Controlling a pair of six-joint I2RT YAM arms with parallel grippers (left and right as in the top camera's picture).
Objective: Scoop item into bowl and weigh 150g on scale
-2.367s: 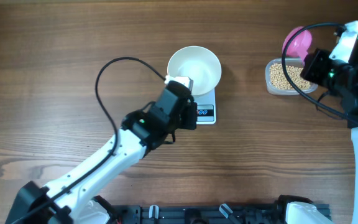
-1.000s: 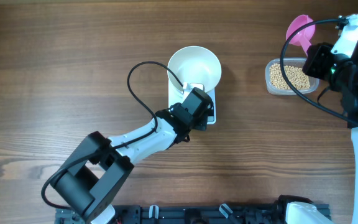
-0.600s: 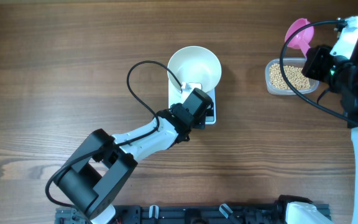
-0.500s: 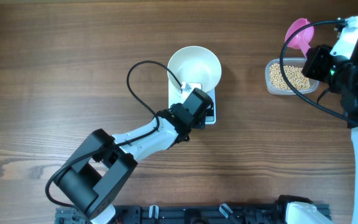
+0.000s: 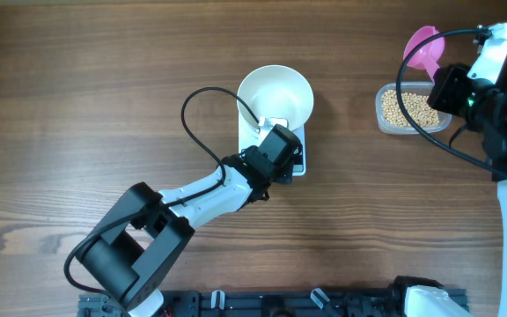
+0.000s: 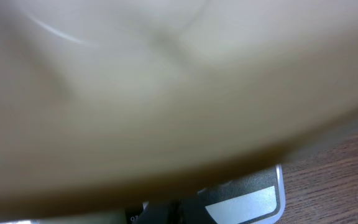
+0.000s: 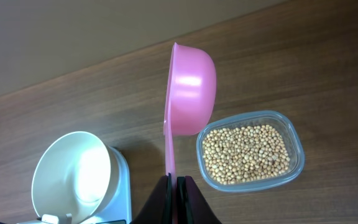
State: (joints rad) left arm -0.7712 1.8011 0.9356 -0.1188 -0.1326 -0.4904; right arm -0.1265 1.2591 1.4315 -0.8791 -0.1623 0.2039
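Observation:
The white bowl (image 5: 275,93) stands empty on the scale (image 5: 301,141). My left gripper (image 5: 287,157) is shut and holds nothing. It is low over the scale's front edge. In the left wrist view its dark fingertips (image 6: 173,208) sit at the dark panel beside the grey display (image 6: 241,205), and the blurred bowl (image 6: 166,81) fills the rest. My right gripper (image 7: 173,186) is shut on the handle of a pink scoop (image 7: 191,84). The empty scoop (image 5: 424,47) hangs above the table, behind the beans (image 5: 410,109) (image 7: 244,152).
The beans lie in a clear plastic tub (image 5: 382,113) at the right, its rim (image 7: 297,155) about a hand's width from the scale (image 7: 122,180). The left arm's black cable (image 5: 196,106) loops over the table left of the bowl (image 7: 73,177).
The left gripper has come down onto the scale's front panel, and has stayed there over the last second. The right gripper has held the scoop almost still.

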